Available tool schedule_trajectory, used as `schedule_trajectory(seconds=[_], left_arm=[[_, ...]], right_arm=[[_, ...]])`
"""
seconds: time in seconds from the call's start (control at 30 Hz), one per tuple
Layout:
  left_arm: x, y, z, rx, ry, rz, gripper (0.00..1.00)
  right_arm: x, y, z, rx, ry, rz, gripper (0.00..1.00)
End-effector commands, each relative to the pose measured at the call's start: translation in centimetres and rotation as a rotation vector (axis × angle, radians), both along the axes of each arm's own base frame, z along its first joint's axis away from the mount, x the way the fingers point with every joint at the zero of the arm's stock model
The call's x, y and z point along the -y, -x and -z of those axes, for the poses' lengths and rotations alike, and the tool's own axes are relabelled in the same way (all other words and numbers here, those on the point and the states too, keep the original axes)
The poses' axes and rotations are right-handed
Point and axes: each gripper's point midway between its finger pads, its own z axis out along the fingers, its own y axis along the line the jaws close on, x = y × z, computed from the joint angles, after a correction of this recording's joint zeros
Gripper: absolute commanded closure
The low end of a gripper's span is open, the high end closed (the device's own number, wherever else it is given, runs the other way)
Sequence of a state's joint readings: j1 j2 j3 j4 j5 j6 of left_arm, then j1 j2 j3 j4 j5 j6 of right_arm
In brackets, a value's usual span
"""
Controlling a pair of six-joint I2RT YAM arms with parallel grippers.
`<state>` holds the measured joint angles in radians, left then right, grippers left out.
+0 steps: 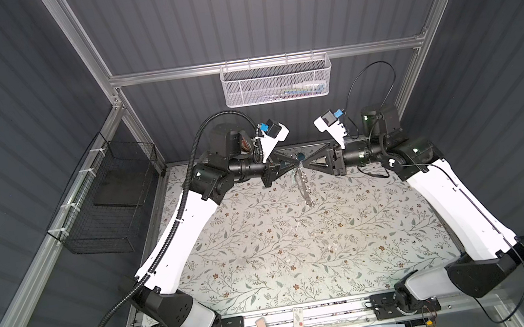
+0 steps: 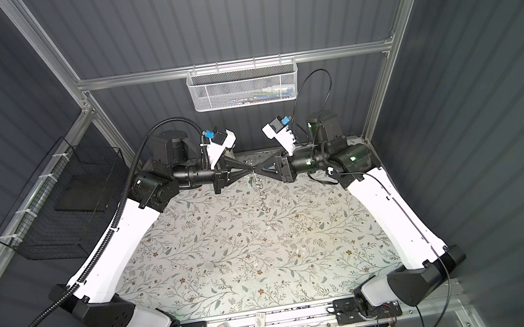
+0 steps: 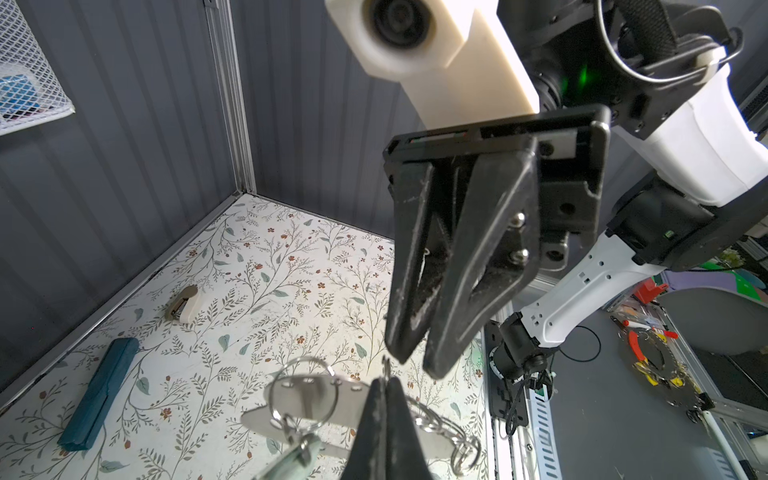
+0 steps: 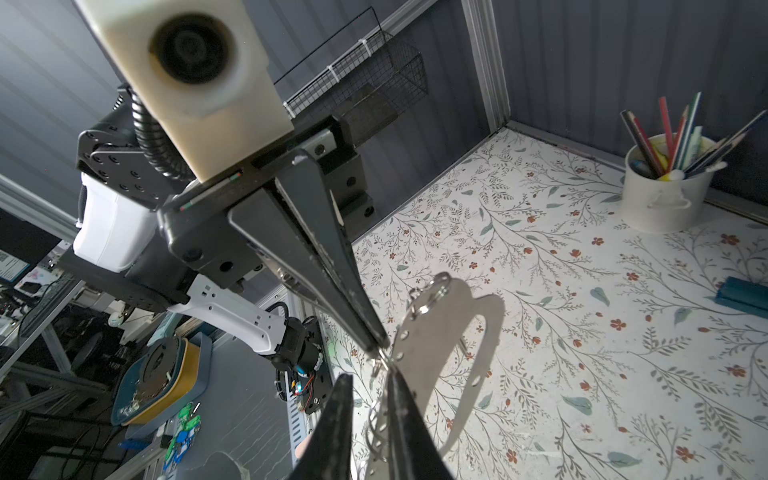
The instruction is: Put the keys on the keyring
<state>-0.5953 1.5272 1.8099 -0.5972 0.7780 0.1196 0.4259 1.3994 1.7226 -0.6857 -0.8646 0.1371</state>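
**A:** At the ringed edge of the keyring (image 3: 307, 399), who has hold?

**B:** The left gripper (image 3: 384, 384), pinched shut on that edge. The plate hangs in mid-air, its long axis pointing down. A mint-tagged key (image 3: 291, 459) dangles from a ring just beside the pinch.

**A:** And the right gripper (image 3: 419, 363)?

**B:** It's nose to nose with the left, just off the same edge. Its jaws are a narrow slit, gripping nothing I can make out. I'd judge it the free one for the next ring.
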Motion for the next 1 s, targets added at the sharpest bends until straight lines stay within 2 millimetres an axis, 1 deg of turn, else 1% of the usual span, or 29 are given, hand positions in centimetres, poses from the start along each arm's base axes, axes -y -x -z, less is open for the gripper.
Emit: schedule_trajectory(seconds=[0.0,0.23,0.47,0.77,0.9,0.97], left_arm=[[-0.2,1.3,-1.4,0.020,0.037,0.030,1.00],[-0.2,1.6,-1.7,0.016,0.046,0.042,1.00],[-0.2,1.9,-1.8,0.012,0.049,0.052,1.00],[-0.1,2.0,-1.9,0.008,0.055,0.056,1.00],[-0.1,2.1,-2.0,0.009,0.057,0.059,1.00],[-0.1,2.1,-1.8,0.008,0.055,0.059,1.00]], right_arm=[[0.7,-0.5,-0.9,0.051,-0.019,0.055,0.79],[0.0,0.3,-0.5,0.013,-0.034,-0.017,0.79],[-0.6,0.4,-0.5,0.014,-0.031,-0.039,0.79],[-1.1,0.6,0.2,-0.010,-0.014,-0.068,0.81],[-0.9,0.0,0.8,-0.009,0.012,-0.023,0.77],[-0.7,-0.3,0.7,0.008,0.013,-0.002,0.73]])
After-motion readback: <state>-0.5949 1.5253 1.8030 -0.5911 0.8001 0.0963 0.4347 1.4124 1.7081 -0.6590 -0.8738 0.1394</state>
